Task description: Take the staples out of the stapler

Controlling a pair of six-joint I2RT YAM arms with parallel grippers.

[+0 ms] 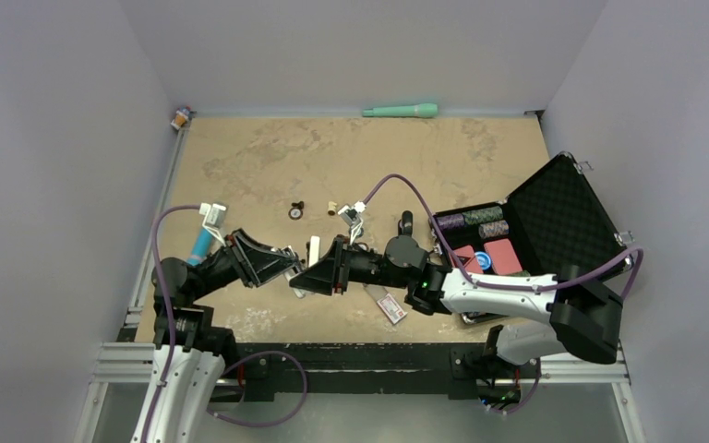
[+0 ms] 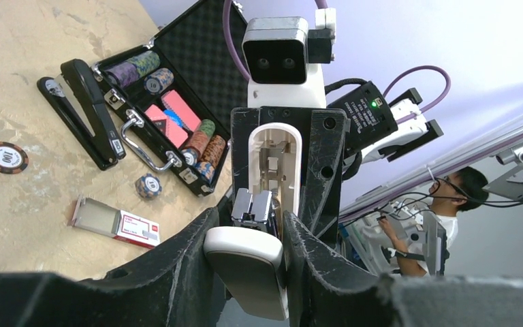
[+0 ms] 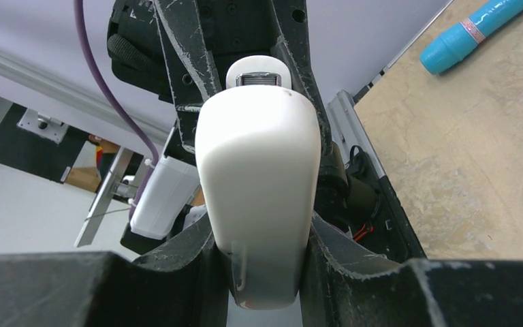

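Scuffed tan counter [image 1: 268, 157]. White plastic stapler [image 2: 245, 269], hinged open with its metal magazine exposed, sits gripped between my left jaws [image 2: 248, 235] and right jaws [image 3: 262, 262]. Unloading step, I judge; next, draw the staples out.

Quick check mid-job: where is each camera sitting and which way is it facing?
Top external: fixed above and behind, looking down at the table; left arm and right arm meet mid-table.
Left wrist: on the left arm, facing the right arm and open case; left fingers show.
Right wrist: on the right arm, facing the left arm; right fingers show.
Shared: both wrist views show the white stapler, gripped from both sides.
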